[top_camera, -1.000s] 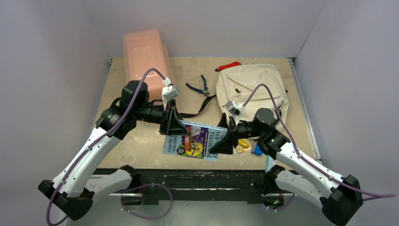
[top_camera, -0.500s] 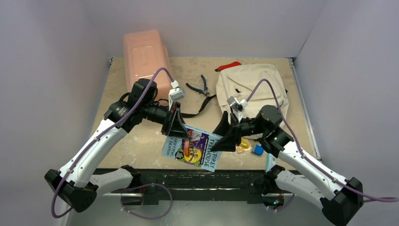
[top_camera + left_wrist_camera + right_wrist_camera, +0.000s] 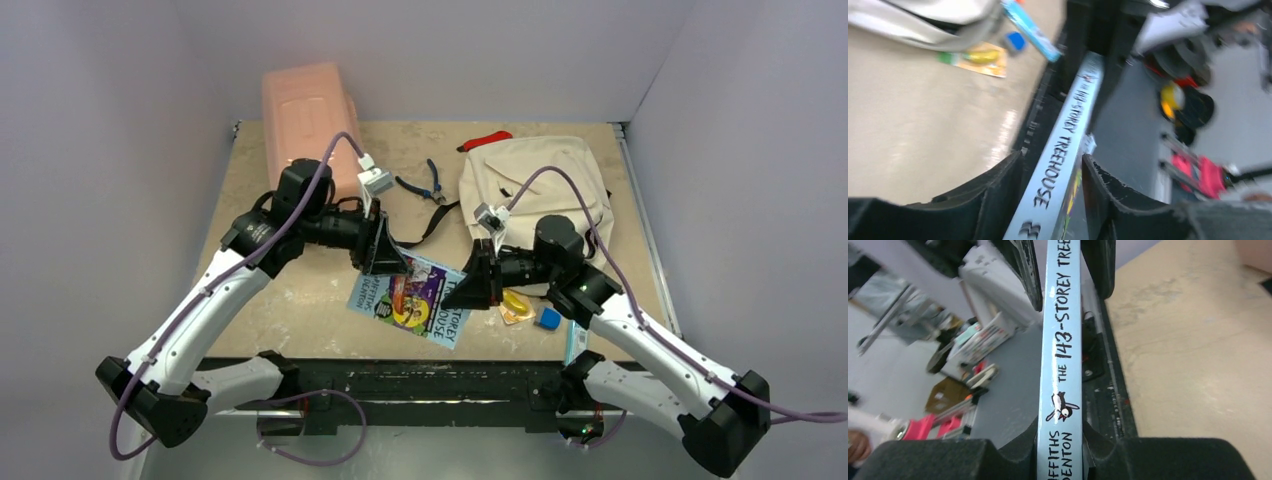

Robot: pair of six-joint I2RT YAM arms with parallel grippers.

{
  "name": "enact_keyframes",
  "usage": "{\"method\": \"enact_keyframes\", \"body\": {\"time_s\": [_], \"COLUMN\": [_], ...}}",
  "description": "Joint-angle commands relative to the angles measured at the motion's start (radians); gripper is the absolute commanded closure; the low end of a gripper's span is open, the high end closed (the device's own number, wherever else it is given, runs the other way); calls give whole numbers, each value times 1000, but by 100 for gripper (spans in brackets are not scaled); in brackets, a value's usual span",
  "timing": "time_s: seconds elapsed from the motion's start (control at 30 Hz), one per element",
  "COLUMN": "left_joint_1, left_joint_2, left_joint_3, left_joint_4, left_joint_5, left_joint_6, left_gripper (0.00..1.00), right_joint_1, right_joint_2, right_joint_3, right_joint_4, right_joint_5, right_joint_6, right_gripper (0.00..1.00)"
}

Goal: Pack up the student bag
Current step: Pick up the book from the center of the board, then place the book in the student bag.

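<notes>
Overhead view of a worn beige bench (image 3: 300, 290) with two white-and-black robot arms reaching in from its near edge. Between them, above the middle of the near edge, is a thin paperback book with a pale blue spine and purple cartoon cover (image 3: 412, 302), titled "The 143-Storey Treehouse".

The left gripper (image 3: 386, 266) is letting go of the book's far-left end. The right gripper (image 3: 458, 294) is clamped on its right end. The right wrist view shows the spine pinched snugly between black fingers.

The student bag, a cream fabric backpack with black straps (image 3: 540, 180), lies flat at the far right corner, well apart from the book. Whether its zip is open cannot be made out.

A rigid pink plastic box (image 3: 305, 115) sits at the far left corner. Blue-handled pliers (image 3: 425, 183) lie near the far edge, beside the bag. A yellow packet (image 3: 515, 306) and a small blue block (image 3: 547, 318) lie towards the near right.

The step in hand appears to be passing the book from the left gripper to the right. Next, one arm probably needs to open the bag while the other slides the book in, spine first.
</notes>
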Motion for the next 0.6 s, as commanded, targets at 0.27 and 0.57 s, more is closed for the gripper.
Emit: {"method": "enact_keyframes", "body": {"time_s": [0.27,0.57], "left_joint_1": [-22,-411], "left_joint_2": [-168,264], "left_joint_3": [-163,-115], "left_joint_4": [531,855], "left_joint_5": [-998,-947], "left_joint_6": [-184,53], "left_gripper": [25,23], "right_joint_1": [6,7], "right_joint_2": [-294,-528], "right_joint_3": [277,403], "right_joint_4": [-753,-897], "right_joint_5": [1547,1854], "right_joint_6": [83,67], "right_gripper": [100,100]}}
